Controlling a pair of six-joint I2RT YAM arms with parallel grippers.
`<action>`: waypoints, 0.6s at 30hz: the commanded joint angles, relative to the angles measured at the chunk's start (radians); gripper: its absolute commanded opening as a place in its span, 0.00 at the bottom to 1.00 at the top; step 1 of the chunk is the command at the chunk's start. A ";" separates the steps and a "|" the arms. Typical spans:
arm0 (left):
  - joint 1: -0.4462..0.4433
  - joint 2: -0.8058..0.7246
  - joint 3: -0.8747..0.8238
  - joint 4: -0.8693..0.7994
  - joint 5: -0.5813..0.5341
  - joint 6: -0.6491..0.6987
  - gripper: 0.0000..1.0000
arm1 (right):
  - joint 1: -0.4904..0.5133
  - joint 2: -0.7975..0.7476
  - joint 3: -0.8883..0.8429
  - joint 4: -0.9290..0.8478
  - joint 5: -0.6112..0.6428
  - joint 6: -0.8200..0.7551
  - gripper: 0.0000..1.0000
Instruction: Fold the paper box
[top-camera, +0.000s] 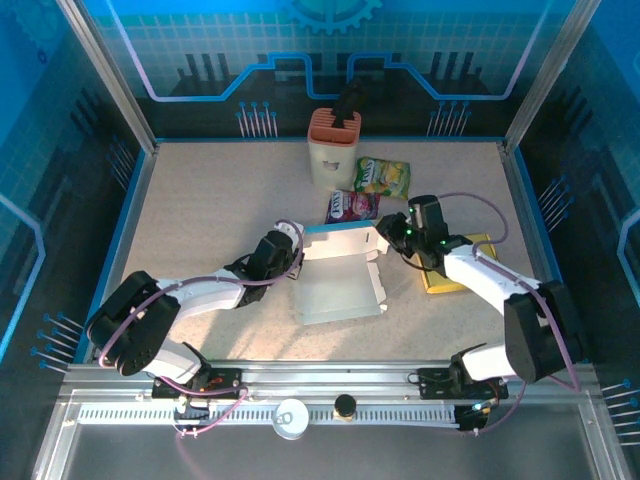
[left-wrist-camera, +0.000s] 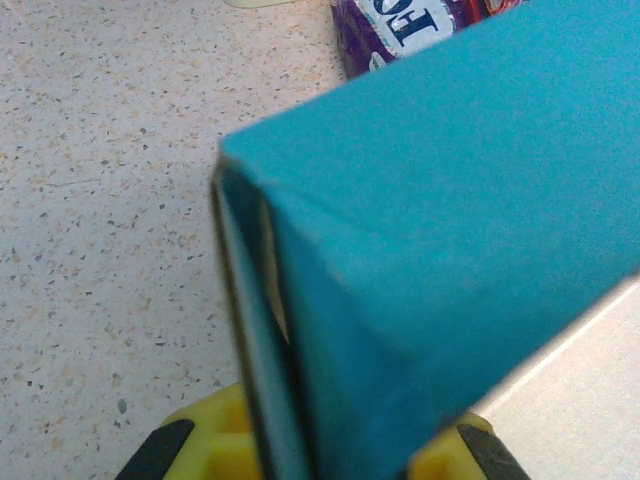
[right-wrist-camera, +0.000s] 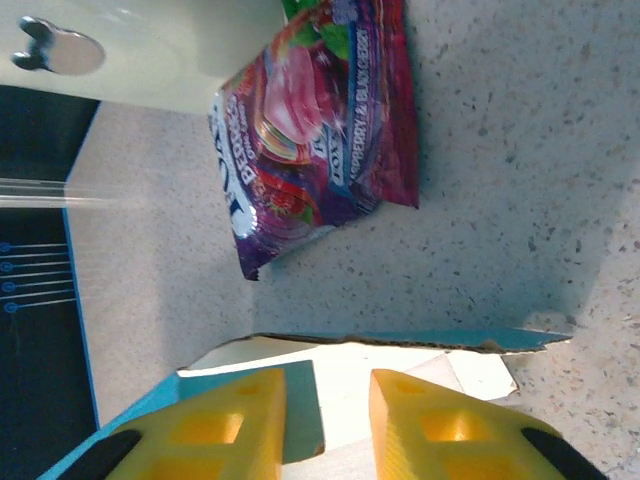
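The paper box (top-camera: 340, 278), teal outside and white inside, lies open at the table's middle with its back wall raised. My left gripper (top-camera: 296, 252) is at the box's back left corner. In the left wrist view the teal folded wall (left-wrist-camera: 440, 200) fills the gap between the yellow fingers (left-wrist-camera: 215, 445), and the left gripper (left-wrist-camera: 325, 455) is shut on it. My right gripper (top-camera: 393, 240) is at the back right corner. In its wrist view the right gripper (right-wrist-camera: 328, 425) is open over the white inside (right-wrist-camera: 400, 365), a teal flap (right-wrist-camera: 300, 415) beside one finger.
A purple snack bag (top-camera: 350, 206) lies just behind the box, with a green bag (top-camera: 382, 177) and a white container with an orange top (top-camera: 333, 148) further back. A yellow flat object (top-camera: 447, 278) lies under the right arm. Blue walls edge the table.
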 joint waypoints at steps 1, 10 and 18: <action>0.005 0.017 0.018 -0.035 -0.028 -0.017 0.00 | 0.030 0.017 0.002 0.000 -0.005 0.007 0.27; 0.006 0.021 0.017 -0.035 -0.046 -0.025 0.00 | 0.047 0.007 -0.023 0.076 -0.055 -0.019 0.35; 0.007 0.023 0.020 -0.045 -0.049 -0.041 0.00 | 0.010 -0.093 -0.206 0.173 -0.047 -0.061 0.39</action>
